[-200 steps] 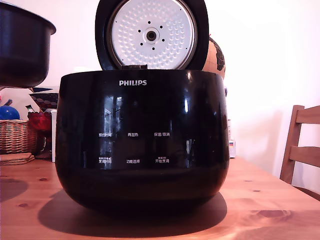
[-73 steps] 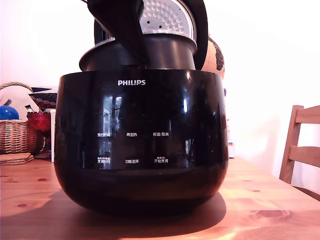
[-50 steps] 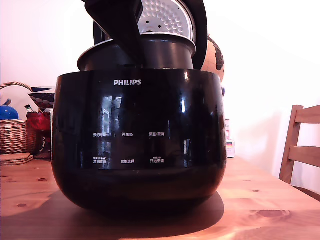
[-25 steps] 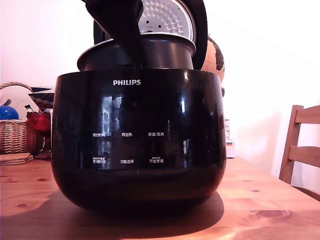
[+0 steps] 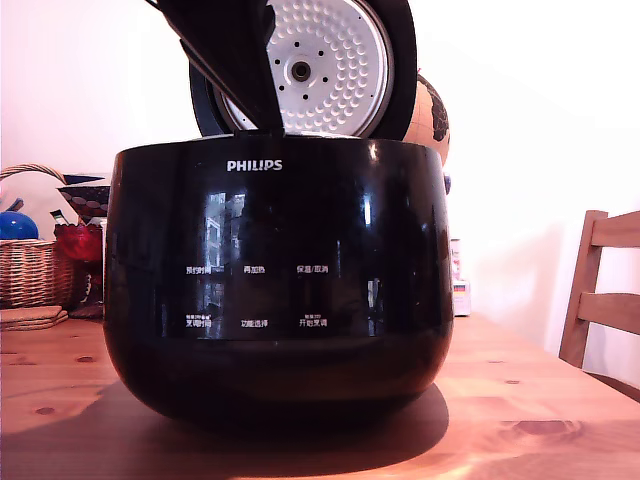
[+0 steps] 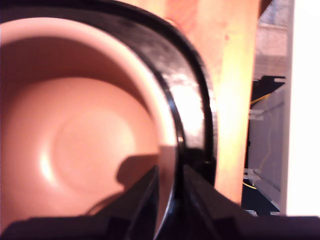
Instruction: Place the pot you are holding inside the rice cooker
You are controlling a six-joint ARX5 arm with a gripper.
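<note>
Two pincer (image 6: 169,192) fingers, clamping pot (image 6: 80,135) rim

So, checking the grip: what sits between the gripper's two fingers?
In the wrist view, the pot's rim runs between the gripper's fingers; nothing else shows there.

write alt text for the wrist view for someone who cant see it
Looking down into the pot, its coppery inside seated within the rice cooker's glossy black rim. The gripper straddles the pot's rim, one finger inside, one outside, with the wooden table beyond.
</note>
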